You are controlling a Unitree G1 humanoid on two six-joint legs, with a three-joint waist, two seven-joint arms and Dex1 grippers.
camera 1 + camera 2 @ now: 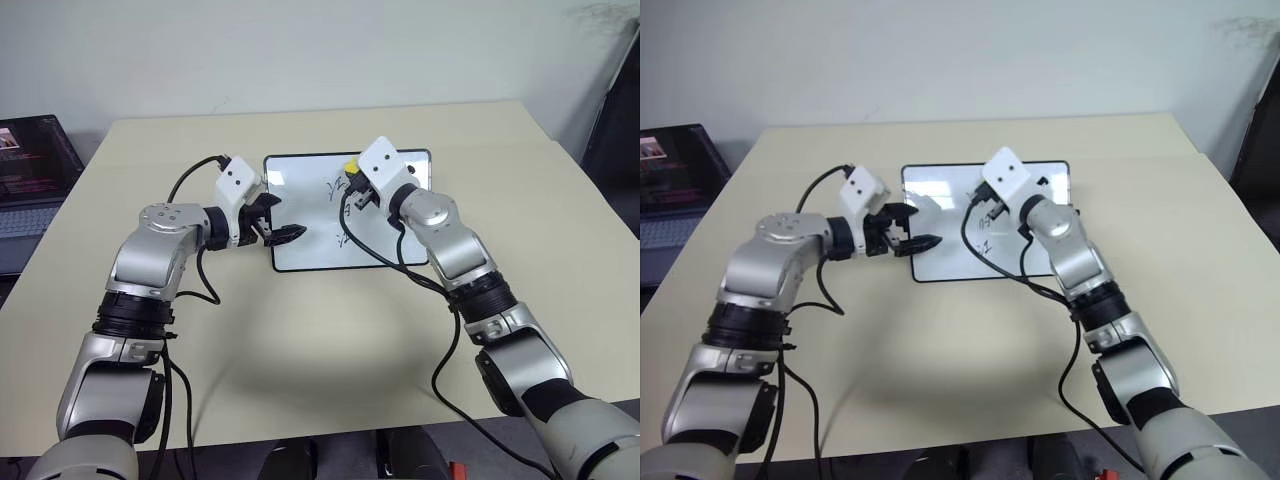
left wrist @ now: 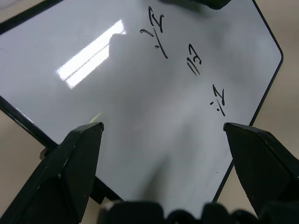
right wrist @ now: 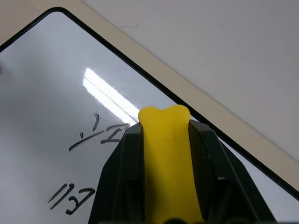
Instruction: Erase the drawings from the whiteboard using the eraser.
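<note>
The whiteboard (image 1: pixel 310 255) lies flat at the middle of the table, glossy white in a thin black frame. The drawings (image 2: pixel 195 59) are three small black scribbles in a short column on it; two of them (image 3: pixel 100 133) show in the right wrist view. My right gripper (image 3: pixel 163 126) is shut on the yellow eraser (image 1: pixel 351 167) and hovers over the board's far part, just past the top scribble. My left gripper (image 1: pixel 283 220) is open with nothing between its fingers (image 2: pixel 79 158), over the board's left part.
A laptop (image 1: pixel 30 170) with a dark lit screen stands off the table's left edge. The beige table (image 1: pixel 330 350) has bare surface around the board on every side. Black cables loop from both wrists over the tabletop.
</note>
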